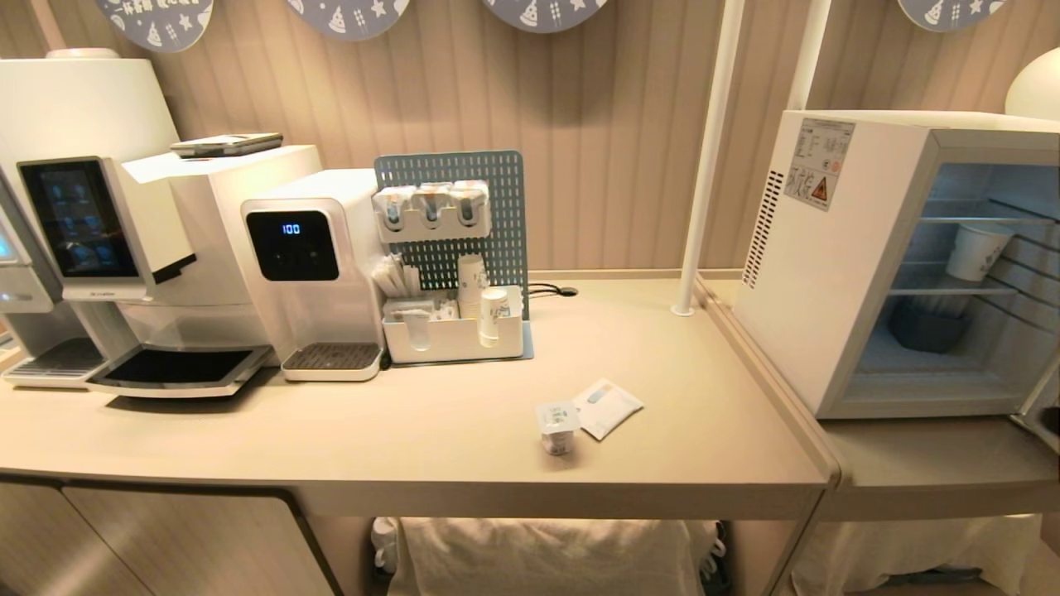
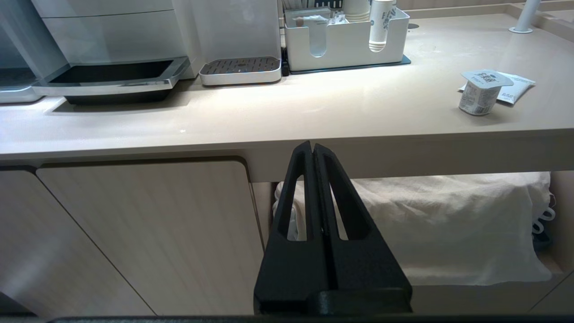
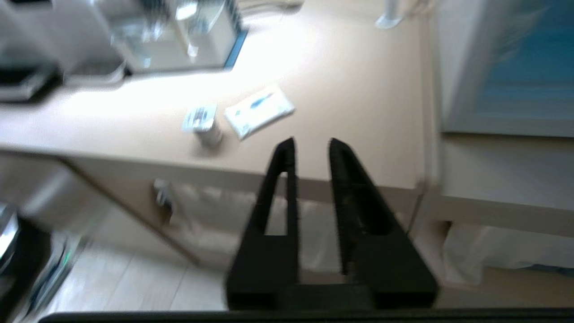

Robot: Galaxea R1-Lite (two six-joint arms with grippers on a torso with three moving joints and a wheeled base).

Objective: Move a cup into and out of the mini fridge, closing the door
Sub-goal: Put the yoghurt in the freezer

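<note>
While the cup [image 1: 557,426] stands on the bench [image 1: 414,430] at ten o'clock of my right fingers [image 3: 311,146], slightly apart, and my left fingers [image 2: 312,150] hang pressed together, I judge reaching comes next, toward the cup.

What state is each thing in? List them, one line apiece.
mini fridge: open, interior exposed.
cup: upright on the counter, foil lid sealed, outside the fridge.
paper cup: standing on a fridge shelf.
water dispenser: on, display reads 100.
left gripper: shut, empty, below the counter edge.
right gripper: slightly open, empty.
</note>
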